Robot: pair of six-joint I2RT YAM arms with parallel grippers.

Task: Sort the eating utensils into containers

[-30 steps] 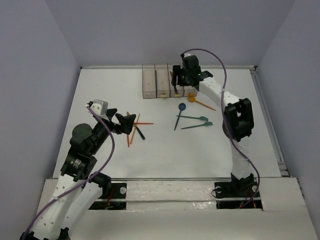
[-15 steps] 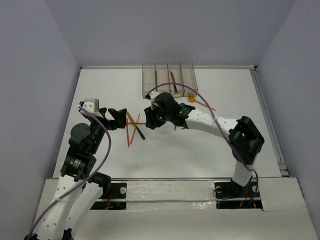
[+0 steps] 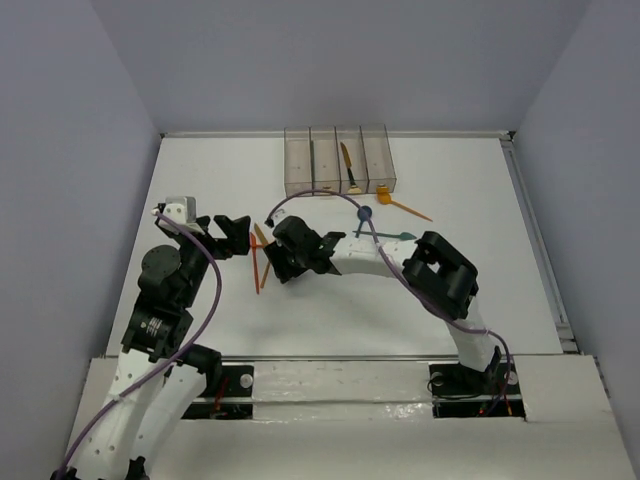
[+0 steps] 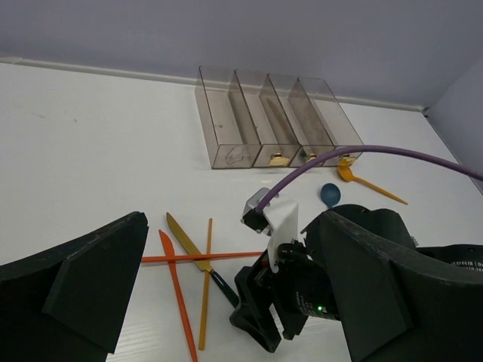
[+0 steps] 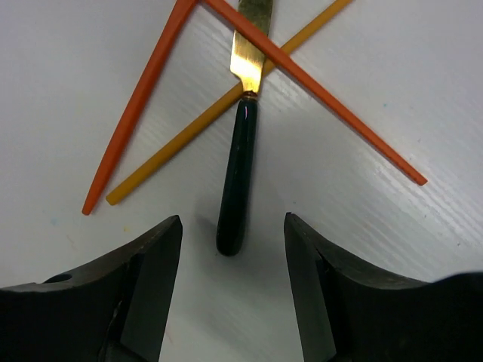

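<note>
A knife with a gold blade and dark green handle (image 5: 238, 181) lies under an orange-red stick and over a yellow one (image 5: 143, 98) left of the table's middle. My right gripper (image 5: 232, 226) is open and low over the table, its jaws either side of the handle's end without touching it. It shows in the top view (image 3: 287, 262) and the left wrist view (image 4: 260, 317). My left gripper (image 3: 235, 236) is open and empty, just left of the pile (image 4: 185, 260). The four joined smoky bins (image 3: 335, 160) stand at the back; the third holds a utensil (image 3: 347, 160).
A blue spoon (image 3: 364, 213), an orange spoon (image 3: 388, 198) and a teal piece (image 3: 395, 235) lie right of the pile, in front of the bins. My right arm (image 3: 380, 262) stretches across the table's middle. A purple cable (image 4: 355, 154) arcs over it.
My right gripper has swung from the bins at the back down and left to the stick pile, and now straddles the knife handle. My left gripper drew back slightly to the left.
</note>
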